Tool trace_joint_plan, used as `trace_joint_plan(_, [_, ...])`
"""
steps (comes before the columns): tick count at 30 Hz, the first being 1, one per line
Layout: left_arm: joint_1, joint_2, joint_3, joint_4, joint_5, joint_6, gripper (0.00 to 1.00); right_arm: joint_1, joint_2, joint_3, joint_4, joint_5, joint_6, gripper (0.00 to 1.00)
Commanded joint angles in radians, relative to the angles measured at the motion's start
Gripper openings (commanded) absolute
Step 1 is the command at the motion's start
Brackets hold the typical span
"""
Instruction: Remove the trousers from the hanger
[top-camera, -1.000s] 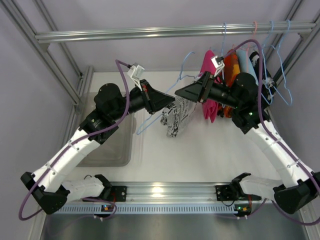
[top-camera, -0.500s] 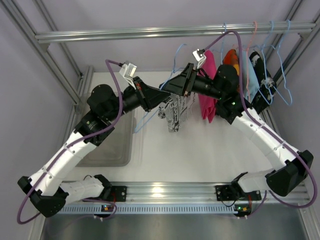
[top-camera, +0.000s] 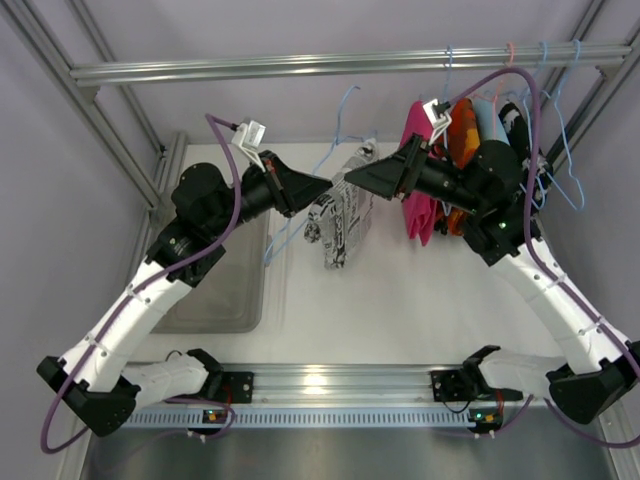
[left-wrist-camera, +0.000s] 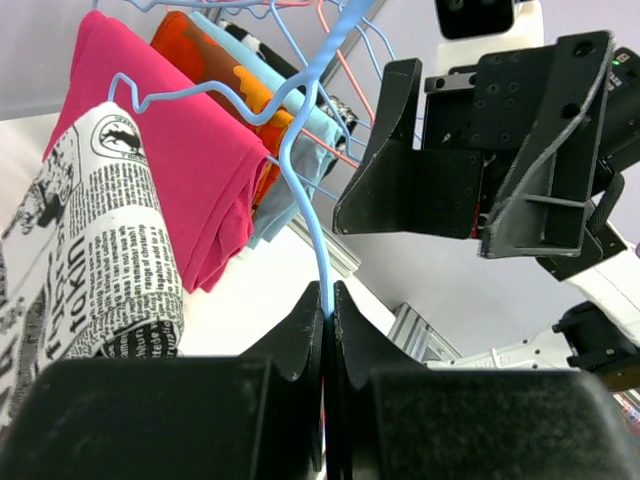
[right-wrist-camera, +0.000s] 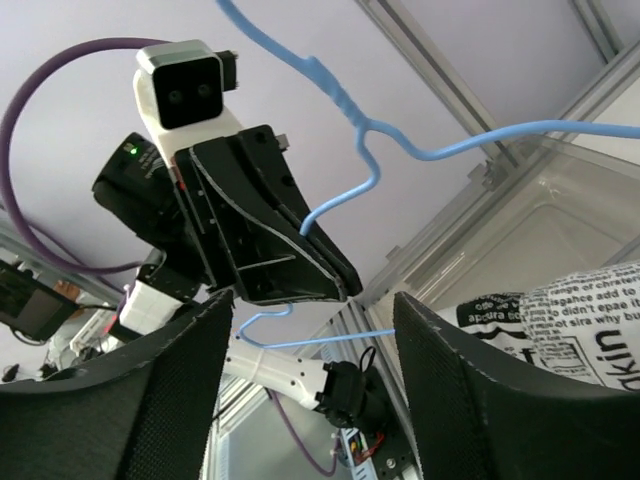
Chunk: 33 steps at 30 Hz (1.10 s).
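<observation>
Blue hanger (left-wrist-camera: 301, 190) in left tool (left-wrist-camera: 327, 297), trousers (left-wrist-camera: 100, 250) hanging clear.

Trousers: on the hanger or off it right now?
On. The trousers hang draped over the wire of the hanger, which the left gripper pinches shut; the right gripper is open.

Right hand (top-camera: 352, 181): drawn back right, off the trousers (top-camera: 338, 222).
Left hand (top-camera: 326, 186): moved slightly left and far.
Hanger (left-wrist-camera: 320, 262): hook carried left.
Trousers: shifted left, less hidden by the right hand.
</observation>
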Motion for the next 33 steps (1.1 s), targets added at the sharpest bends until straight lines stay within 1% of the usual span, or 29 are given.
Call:
trace_joint_plan(1, [0.003, -0.019, 0.028, 0.24, 0.046, -0.001, 0.0, -0.01, 0.0, 0.022, 0.036, -0.014, 0.002, 0.67])
trace_joint_plan(3, [0.003, -0.016, 0.023, 0.248, 0.074, -0.004, 0.0, -0.01, 0.034, 0.052, 0.043, -0.017, 0.034, 0.7])
trace_joint_plan(5, [0.003, -0.016, 0.02, 0.248, 0.071, -0.004, 0.0, -0.002, 0.066, 0.072, 0.046, -0.007, 0.076, 0.71])
trace_joint_plan(10, [0.0, -0.014, 0.02, 0.254, 0.094, -0.003, 0.0, 0.039, 0.117, 0.088, 0.07, 0.027, 0.134, 0.71])
trace_joint_plan(13, [-0.002, -0.007, 0.016, 0.239, 0.103, -0.007, 0.0, 0.057, 0.154, 0.12, 0.116, 0.033, 0.16, 0.7])
trace_joint_plan(19, [-0.023, -0.005, -0.006, 0.235, 0.091, 0.012, 0.0, 0.082, 0.223, 0.207, 0.133, 0.05, 0.173, 0.62])
trace_joint_plan(22, [-0.039, -0.004, -0.018, 0.211, 0.049, 0.034, 0.0, 0.1, 0.238, 0.221, 0.153, 0.053, 0.177, 0.51])
trace_joint_plan(23, [-0.043, -0.002, -0.02, 0.202, 0.03, 0.037, 0.0, 0.106, 0.241, 0.221, 0.158, 0.053, 0.17, 0.39])
trace_joint_plan(24, [-0.043, -0.004, -0.027, 0.193, 0.022, 0.039, 0.0, 0.108, 0.241, 0.221, 0.159, 0.053, 0.165, 0.32])
trace_joint_plan(25, [-0.045, -0.004, -0.032, 0.188, 0.017, 0.04, 0.0, 0.108, 0.241, 0.221, 0.161, 0.05, 0.153, 0.19])
trace_joint_plan(27, [-0.046, -0.004, -0.035, 0.185, 0.026, 0.048, 0.0, 0.108, 0.238, 0.221, 0.155, 0.043, 0.139, 0.07])
trace_joint_plan(28, [-0.047, -0.005, -0.043, 0.18, 0.025, 0.051, 0.03, 0.105, 0.236, 0.223, 0.151, 0.038, 0.121, 0.03])
trace_joint_plan(29, [-0.047, -0.011, -0.052, 0.182, 0.028, 0.054, 0.11, 0.1, 0.235, 0.23, 0.135, 0.023, 0.108, 0.0])
trace_joint_plan(30, [-0.045, -0.029, -0.063, 0.195, 0.032, 0.06, 0.38, 0.096, 0.233, 0.233, 0.125, 0.01, 0.097, 0.0])
trace_joint_plan(31, [-0.042, -0.045, -0.085, 0.196, 0.019, 0.074, 0.48, 0.088, 0.232, 0.238, 0.113, -0.003, 0.073, 0.0])
trace_joint_plan(32, [-0.037, -0.091, -0.098, 0.196, 0.002, 0.086, 0.55, 0.07, 0.23, 0.247, 0.083, -0.035, 0.062, 0.0])
trace_joint_plan(33, [-0.03, -0.112, -0.109, 0.196, -0.018, 0.095, 0.65, 0.058, 0.226, 0.25, 0.072, -0.057, 0.053, 0.0])
